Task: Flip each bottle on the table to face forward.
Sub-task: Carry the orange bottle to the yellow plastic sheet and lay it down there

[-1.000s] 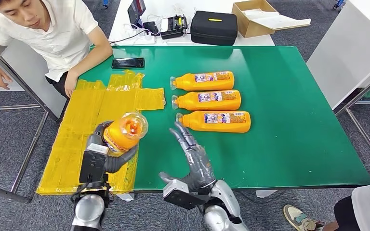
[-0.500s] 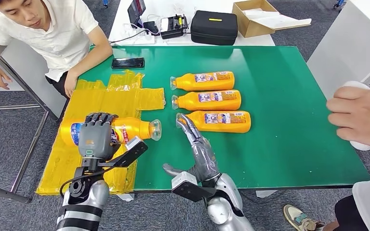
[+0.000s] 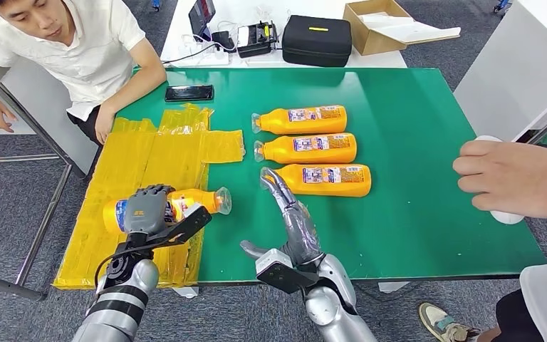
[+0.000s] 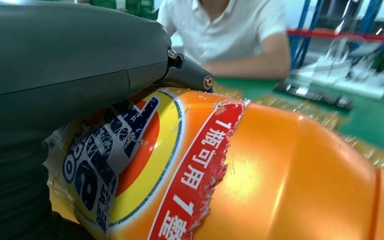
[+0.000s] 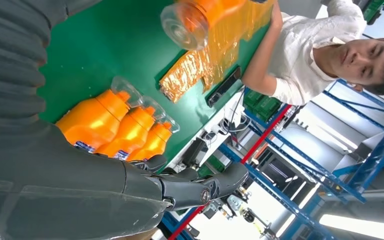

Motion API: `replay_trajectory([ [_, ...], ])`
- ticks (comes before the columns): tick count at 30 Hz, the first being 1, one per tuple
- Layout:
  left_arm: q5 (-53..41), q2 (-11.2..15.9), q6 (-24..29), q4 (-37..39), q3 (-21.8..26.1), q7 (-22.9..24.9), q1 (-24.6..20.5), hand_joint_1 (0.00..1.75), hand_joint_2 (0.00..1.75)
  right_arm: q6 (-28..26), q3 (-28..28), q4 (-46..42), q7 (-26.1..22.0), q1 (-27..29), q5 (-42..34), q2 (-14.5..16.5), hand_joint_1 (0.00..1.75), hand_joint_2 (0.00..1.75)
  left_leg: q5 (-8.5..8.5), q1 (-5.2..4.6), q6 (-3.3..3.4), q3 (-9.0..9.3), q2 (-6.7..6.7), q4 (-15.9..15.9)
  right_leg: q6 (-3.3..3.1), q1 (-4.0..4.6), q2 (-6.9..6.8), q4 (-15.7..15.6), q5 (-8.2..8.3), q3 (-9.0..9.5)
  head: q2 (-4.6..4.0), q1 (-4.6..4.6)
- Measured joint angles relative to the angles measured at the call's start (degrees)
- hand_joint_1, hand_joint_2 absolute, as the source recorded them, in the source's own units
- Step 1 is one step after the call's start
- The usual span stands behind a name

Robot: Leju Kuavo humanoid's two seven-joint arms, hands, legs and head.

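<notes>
My left hand grips an orange bottle from above, holding it on its side over the yellow mat with its clear cap towards the table's middle. Up close in the left wrist view its torn blue, yellow and red label faces the camera, under the hand. Three more orange bottles lie in a row on the green table, caps to the left. My right hand is open, fingers stretched out, just in front of the nearest bottle's cap.
A person in a white shirt sits at the far left corner, beside a black phone. Another person's hand holding something white reaches in over the right edge. A black case and a cardboard box stand behind the table.
My left hand has turned the bottle from cap-up to lying on its side and lowered it towards the mat. A person's hand has come in from the right.
</notes>
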Motion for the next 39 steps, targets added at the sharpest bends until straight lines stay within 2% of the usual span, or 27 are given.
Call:
replay_trajectory([
  [1, -0.91, 0.09, -0.12, 1.04, 0.18, 0.75, -0.37, 0.56, 1.75, 0.07, -0.02, 0.19, -0.07, -0.02, -0.07, 0.00, 0.00, 1.75, 0.00, 0.00, 0.00, 0.00, 0.00, 0.00, 0.00, 0.00, 0.00, 0.00, 0.00, 0.00, 0.00, 0.00],
  [5, -3.73, 0.54, -0.34, 4.97, 0.73, 3.03, -2.10, 0.26, 1.75, 0.32, -0.13, 0.99, -0.37, -0.31, -0.34, 0.01, 0.00, 1.75, 0.00, 0.00, 0.00, 0.00, 0.00, -0.01, 0.00, 0.01, 0.00, 0.00, 0.00, 0.01, 0.00, 0.00],
  [6, -3.94, 0.62, -0.33, 5.77, 0.92, 3.22, -2.49, 0.14, 1.75, 0.32, -0.15, 1.18, -0.41, -0.40, -0.43, 0.01, 0.00, 1.75, 0.00, 0.00, 0.00, 0.00, 0.00, -0.01, 0.00, 0.01, 0.00, 0.00, 0.00, 0.01, 0.00, 0.00],
  [9, -4.50, 0.81, -0.44, 7.86, 1.38, 3.58, -3.56, 0.00, 1.75, 0.32, -0.22, 1.73, -0.52, -0.66, -0.76, -0.01, 0.00, 1.75, 0.00, 0.01, -0.01, 0.02, -0.02, -0.01, 0.00, 0.01, -0.01, 0.00, 0.00, 0.04, 0.00, 0.00],
  [24, -5.40, 1.04, -1.78, 11.86, 2.07, 4.28, -5.72, 0.00, 1.75, 0.32, -0.43, 2.84, -0.81, -0.99, -1.13, -0.09, 0.00, 1.75, 0.01, 0.00, -0.02, 0.25, -0.04, -0.02, 0.00, 0.01, -0.02, 0.00, 0.00, 0.28, 0.00, 0.00],
  [29, -7.31, 1.24, -9.78, 16.15, 2.92, 5.01, -9.27, 0.00, 1.75, 0.90, -0.99, 5.71, -2.96, -3.01, -2.88, -0.05, 0.00, 1.75, 0.01, 0.00, -0.05, 0.74, -0.16, -0.06, -0.02, 0.01, -0.08, -0.01, -0.05, 0.85, 0.00, 0.00],
  [31, -7.57, 1.38, -10.74, 17.44, 3.03, 4.82, -10.12, 0.00, 1.75, 1.04, -1.13, 6.80, -3.42, -3.71, -3.16, 0.00, 0.00, 1.75, 0.01, 0.00, -0.05, 0.83, -0.17, -0.06, -0.02, 0.01, -0.08, -0.01, -0.06, 0.93, 0.00, 0.01],
  [35, -7.66, 1.43, -8.02, 18.76, 3.08, 2.60, -10.59, 0.00, 1.75, 1.02, -1.54, 8.51, -3.99, -4.54, -3.23, 0.06, 0.00, 1.75, 0.03, 0.00, -0.05, 0.92, -0.26, -0.05, -0.02, 0.00, -0.14, -0.01, -0.05, 1.00, 0.00, 0.00],
  [39, -4.58, 0.33, -3.30, 16.38, 2.81, -4.45, -8.53, 0.00, 1.75, -0.42, -2.13, 8.79, -3.16, -4.30, -1.32, -0.03, 0.00, 1.75, 0.05, -0.01, -0.04, 0.84, -0.33, -0.02, -0.01, -0.01, -0.29, -0.02, -0.05, 0.91, 0.00, 0.00],
])
